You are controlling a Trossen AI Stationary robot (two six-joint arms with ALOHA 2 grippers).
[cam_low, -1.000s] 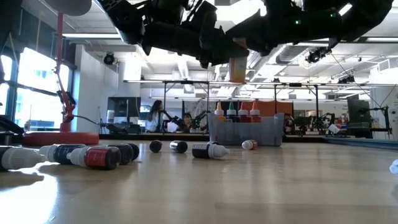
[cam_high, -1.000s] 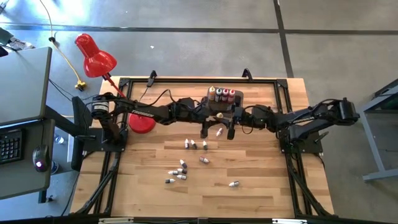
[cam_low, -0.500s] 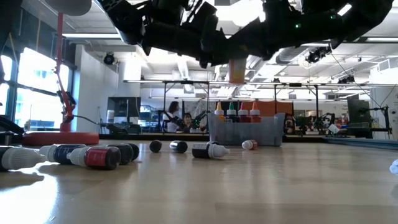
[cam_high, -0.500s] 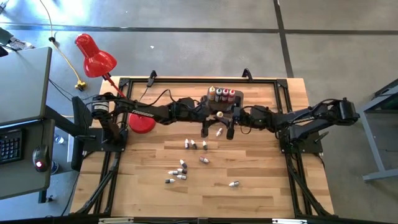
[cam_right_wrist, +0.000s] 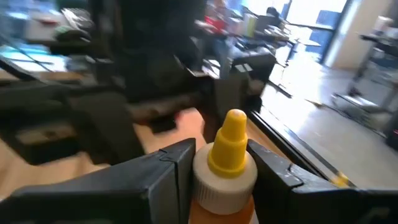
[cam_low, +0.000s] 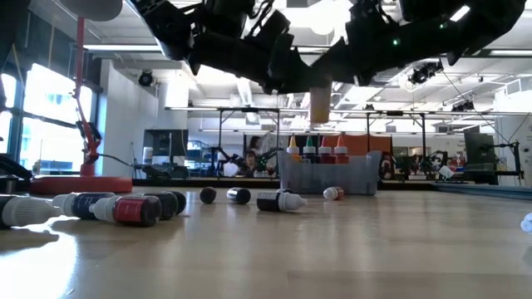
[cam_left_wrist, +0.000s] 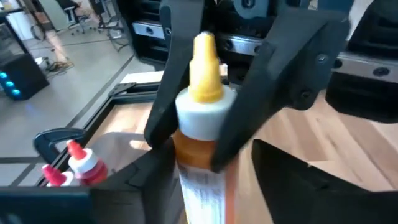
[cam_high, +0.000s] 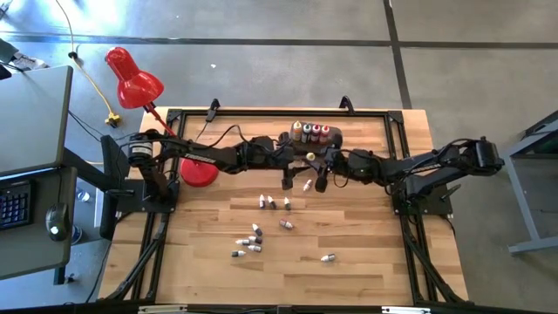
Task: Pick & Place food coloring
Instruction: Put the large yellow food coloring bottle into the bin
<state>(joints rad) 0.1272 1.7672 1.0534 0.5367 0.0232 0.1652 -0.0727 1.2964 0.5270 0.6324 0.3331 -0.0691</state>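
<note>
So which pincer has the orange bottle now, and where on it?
The right pincer grips the orange bottle by its white collar just below the yellow cap, above the table. The left pincer is alongside, open, fingers off the bottle.

bottle (cam_right_wrist: 227, 171) — yellow cap, white collar, orange body | tub (cam_low: 328, 173) — grey | lamp (cam_high: 132, 78) — red

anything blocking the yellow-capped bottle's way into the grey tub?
Nothing visible does. The right gripper holds the yellow-capped bottle in the air just in front of the grey tub; four bottles stand along its far side.
</note>
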